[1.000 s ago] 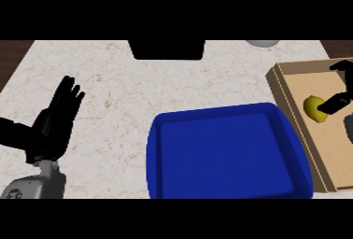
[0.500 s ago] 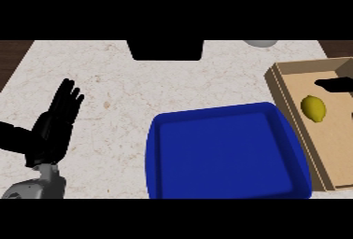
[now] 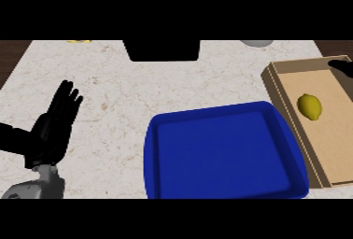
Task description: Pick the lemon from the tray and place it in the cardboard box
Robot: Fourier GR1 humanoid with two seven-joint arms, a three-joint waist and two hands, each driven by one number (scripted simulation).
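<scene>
Lemon (image 3: 310, 107) lying free in cardboard box (image 3: 331, 140) at right of frame, as half a second ago. Right hand (image 3: 341, 66) withdrawn since then to upper right edge, fingers impossible to tell. Left hand (image 3: 53, 128) unmoved at left, fingers spread. Blue tray (image 3: 222, 151) at lower centre.

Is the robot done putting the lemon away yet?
Pretty much. The lemon already lies inside the cardboard box, and the blue tray holds nothing. Neither hand holds anything: the left hand rests open at the left, and only a bit of the right hand shows at the box's far corner.
</scene>
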